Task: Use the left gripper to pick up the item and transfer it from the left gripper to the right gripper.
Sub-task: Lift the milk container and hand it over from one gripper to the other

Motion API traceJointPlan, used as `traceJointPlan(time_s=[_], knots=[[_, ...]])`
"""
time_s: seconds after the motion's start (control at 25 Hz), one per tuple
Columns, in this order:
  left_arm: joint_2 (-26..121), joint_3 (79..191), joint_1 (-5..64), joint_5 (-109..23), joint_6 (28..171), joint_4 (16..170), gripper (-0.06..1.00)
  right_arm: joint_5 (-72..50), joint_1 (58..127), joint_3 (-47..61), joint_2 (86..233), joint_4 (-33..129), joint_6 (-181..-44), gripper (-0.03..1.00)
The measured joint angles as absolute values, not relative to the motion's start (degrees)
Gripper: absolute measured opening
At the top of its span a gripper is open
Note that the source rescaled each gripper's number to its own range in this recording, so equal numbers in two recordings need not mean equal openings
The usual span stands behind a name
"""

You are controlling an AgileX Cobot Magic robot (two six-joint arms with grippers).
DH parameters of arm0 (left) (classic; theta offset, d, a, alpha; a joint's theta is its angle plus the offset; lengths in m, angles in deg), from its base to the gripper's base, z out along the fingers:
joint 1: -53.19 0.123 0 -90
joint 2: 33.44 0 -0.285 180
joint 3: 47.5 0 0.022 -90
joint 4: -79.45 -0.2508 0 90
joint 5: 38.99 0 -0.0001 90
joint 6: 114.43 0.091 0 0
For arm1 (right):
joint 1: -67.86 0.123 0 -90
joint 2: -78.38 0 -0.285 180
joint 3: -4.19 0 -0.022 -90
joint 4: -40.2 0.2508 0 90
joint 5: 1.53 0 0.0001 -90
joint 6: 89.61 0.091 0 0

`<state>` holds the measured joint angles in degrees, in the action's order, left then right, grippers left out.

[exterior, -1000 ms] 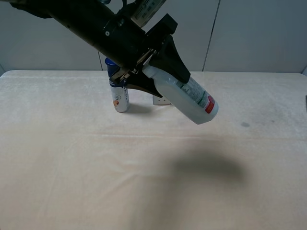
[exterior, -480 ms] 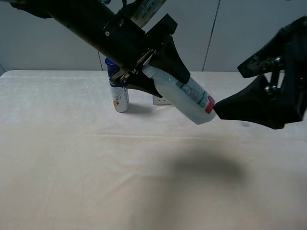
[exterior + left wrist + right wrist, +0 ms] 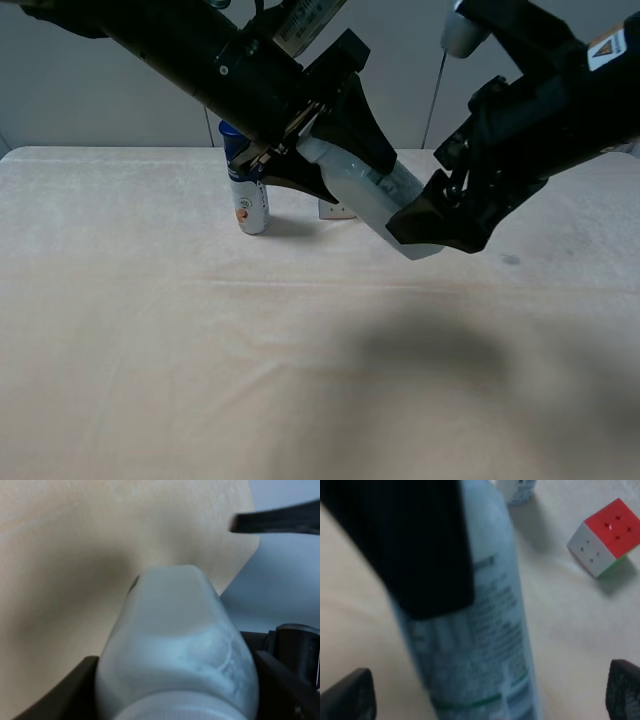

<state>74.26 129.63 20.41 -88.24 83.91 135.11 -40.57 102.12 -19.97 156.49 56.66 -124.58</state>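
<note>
My left gripper (image 3: 322, 150) reaches in from the upper left and is shut on the cap end of the white plastic bottle (image 3: 362, 192). It holds the bottle tilted in the air above the table, base pointing down and right. My right gripper (image 3: 427, 228), with the triangular sticker on its arm, comes from the right. Its open jaws stand on either side of the bottle's base. In the right wrist view the labelled bottle (image 3: 492, 630) lies between the wide-apart fingers (image 3: 347, 695), with a black left finger (image 3: 410, 545) over it. The left wrist view shows the bottle (image 3: 175, 630) filling the grip.
A blue-capped white-and-blue can (image 3: 246, 195) stands on the cream tablecloth (image 3: 150, 330) behind the left arm. A red-topped puzzle cube (image 3: 604, 537) lies beyond the bottle, mostly hidden in the high view. A small dark spot (image 3: 511, 260) marks the cloth at the right.
The right arm has come in from the right edge and moved left until its open jaws stand around the bottle's base. The left arm and bottle have stayed still.
</note>
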Motion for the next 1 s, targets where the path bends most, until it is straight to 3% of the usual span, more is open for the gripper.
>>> traceJointPlan(time_s=[1.0], knots=[[74.3, 129.6, 20.4, -88.7, 85.3, 137.0, 0.03, -37.1, 102.3, -19.9, 163.2, 58.5, -124.8, 1.00]])
